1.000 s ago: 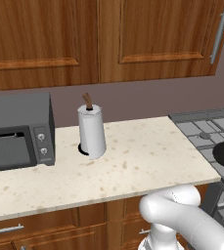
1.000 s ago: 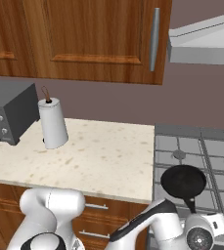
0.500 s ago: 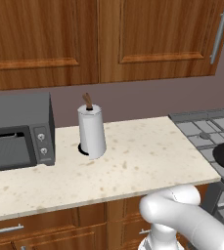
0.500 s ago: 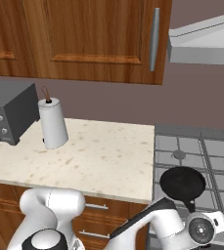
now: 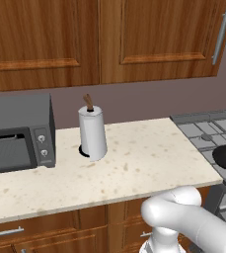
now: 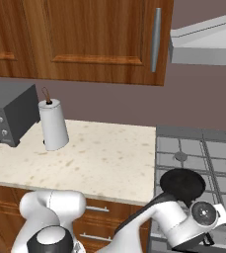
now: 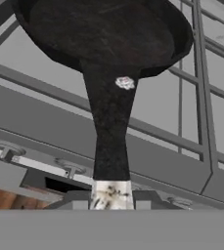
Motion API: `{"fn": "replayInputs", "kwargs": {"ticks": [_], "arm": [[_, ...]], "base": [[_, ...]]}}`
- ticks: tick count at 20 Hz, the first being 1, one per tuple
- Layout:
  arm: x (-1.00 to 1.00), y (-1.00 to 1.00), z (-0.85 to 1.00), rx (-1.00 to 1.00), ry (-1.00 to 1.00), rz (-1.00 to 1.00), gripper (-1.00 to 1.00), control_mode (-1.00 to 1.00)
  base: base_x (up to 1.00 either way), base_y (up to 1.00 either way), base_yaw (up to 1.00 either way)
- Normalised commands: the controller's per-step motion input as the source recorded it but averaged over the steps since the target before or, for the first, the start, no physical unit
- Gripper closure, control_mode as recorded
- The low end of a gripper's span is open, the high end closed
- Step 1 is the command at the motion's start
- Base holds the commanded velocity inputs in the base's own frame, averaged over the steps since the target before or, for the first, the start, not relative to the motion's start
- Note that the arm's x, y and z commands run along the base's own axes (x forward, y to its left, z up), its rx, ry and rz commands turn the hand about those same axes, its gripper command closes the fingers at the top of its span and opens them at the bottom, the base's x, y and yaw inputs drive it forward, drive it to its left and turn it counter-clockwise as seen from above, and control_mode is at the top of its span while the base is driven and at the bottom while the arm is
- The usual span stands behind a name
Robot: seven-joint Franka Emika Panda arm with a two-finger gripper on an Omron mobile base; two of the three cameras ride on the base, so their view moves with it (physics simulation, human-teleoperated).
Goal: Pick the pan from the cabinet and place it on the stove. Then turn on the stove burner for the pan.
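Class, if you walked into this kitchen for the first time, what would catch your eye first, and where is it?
Most striking is the black pan sitting on the stove at its front left corner, its long handle pointing at the claw. Next comes the white paper towel roll standing on the speckled counter beside the dark toaster oven.

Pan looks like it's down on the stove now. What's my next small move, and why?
Probably open the claw and back off. The pan sits over the stove grates, handle tip between the fingers, so release comes before reaching for a burner knob.
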Motion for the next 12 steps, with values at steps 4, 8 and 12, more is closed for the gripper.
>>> {"fn": "replayInputs", "kwargs": {"ticks": [4,8,12], "arm": [[-0.02,0.0,0.0,0.0,0.0,0.0,-1.0,-1.0],[0.0,0.0,0.0,0.0,0.0,0.0,-1.0,-1.0],[0.0,0.0,0.01,0.0,-0.02,0.0,-1.0,-1.0]], "base": [[0.0,0.0,0.0],[0.0,0.0,0.0],[0.0,0.0,0.0]]}}
